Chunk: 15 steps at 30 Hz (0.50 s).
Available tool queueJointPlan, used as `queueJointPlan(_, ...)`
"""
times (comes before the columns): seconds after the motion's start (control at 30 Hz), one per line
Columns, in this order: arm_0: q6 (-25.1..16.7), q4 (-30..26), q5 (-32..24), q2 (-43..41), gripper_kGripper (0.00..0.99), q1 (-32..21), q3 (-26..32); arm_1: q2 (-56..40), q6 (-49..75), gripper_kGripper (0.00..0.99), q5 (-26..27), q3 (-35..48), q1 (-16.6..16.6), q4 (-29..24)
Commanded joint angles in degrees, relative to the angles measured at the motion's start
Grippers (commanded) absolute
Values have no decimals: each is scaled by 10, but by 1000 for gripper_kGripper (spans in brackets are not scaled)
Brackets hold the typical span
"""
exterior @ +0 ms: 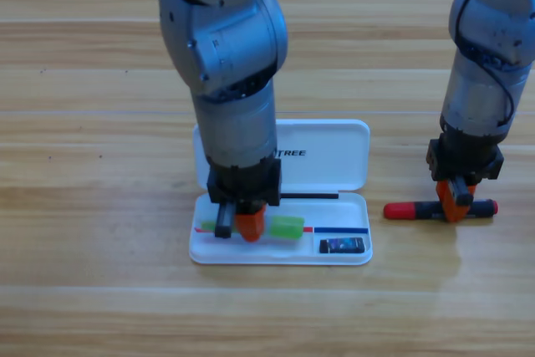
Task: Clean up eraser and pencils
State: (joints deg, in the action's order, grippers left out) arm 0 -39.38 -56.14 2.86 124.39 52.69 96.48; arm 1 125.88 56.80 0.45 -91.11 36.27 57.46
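the eraser (342,246) lies flat in the tray of the white case (334,165), at the tray's 4 o'clock corner, long side running 9 to 3 o'clock. one eraser shows.

two pencils show. the green pencil (286,226) lies in the same tray, toward 9 o'clock of the eraser and apart from it; its middle is hidden under the left gripper (240,225), so only a bright green stretch at 3 o'clock of the gripper and a thin pale bit at 9 o'clock can be seen. the black pencil (418,210) lies on the table (84,290) outside the case, at 3 o'clock of the tray and near its edge, lying 9 to 3 o'clock with a red end on each side.

the case is one piece lying open: lid flat toward 12 o'clock, tray toward 6 o'clock. it holds two things, the eraser and the green pencil.

the left gripper points straight down into the tray's 9 o'clock half, right over the green pencil; whether it grips or has let go of the pencil cannot be told. the left arm (230,56) comes down from 12 o'clock and covers part of the lid.

the right gripper (456,201) points down on the black pencil near its middle, orange tips at the barrel; its grip cannot be told either. the right arm (489,48) comes in from the 1 o'clock corner.
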Motion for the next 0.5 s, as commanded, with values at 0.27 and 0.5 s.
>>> queueJointPlan(0.27,17,9,-9,36,0,15,2,-71,-2,0,30,30,7,25)
queueJointPlan(0.5,29,8,-5,40,327,15,1,-81,-3,0,30,32,11,30)
